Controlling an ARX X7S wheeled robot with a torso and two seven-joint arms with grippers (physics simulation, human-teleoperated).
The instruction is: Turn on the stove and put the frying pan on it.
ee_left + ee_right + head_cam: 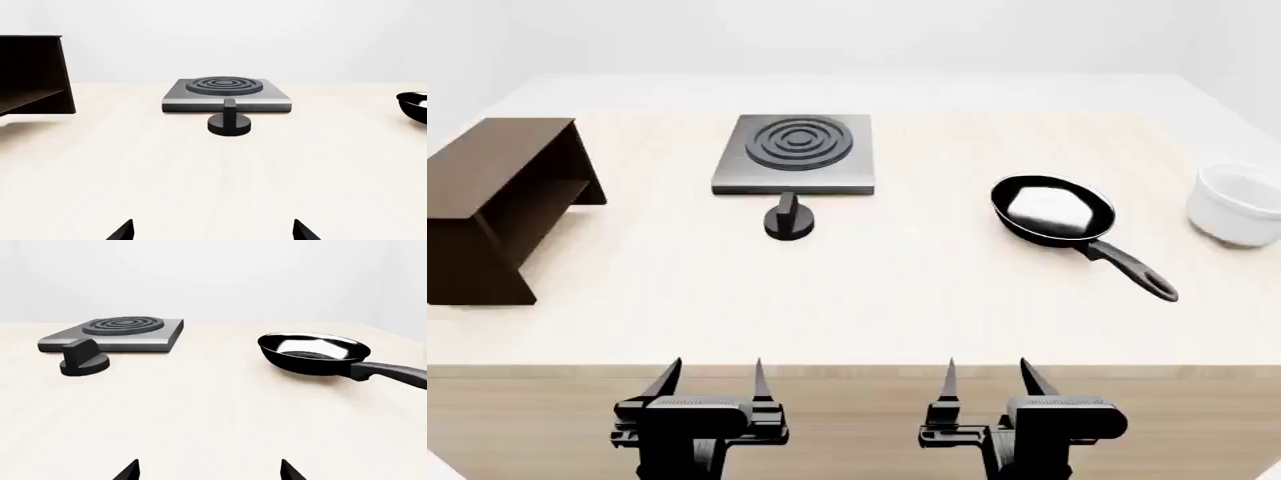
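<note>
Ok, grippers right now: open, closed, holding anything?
Left gripper: open, empty, at the table's near edge.
Right gripper: open, empty, short of the frying pan.

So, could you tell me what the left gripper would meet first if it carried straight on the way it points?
Most likely the knob: it sits dead ahead of the open left gripper, with the stove right behind it. The bare table lies between them.

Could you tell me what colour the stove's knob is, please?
Black; the knob shows best in the left wrist view.
</note>
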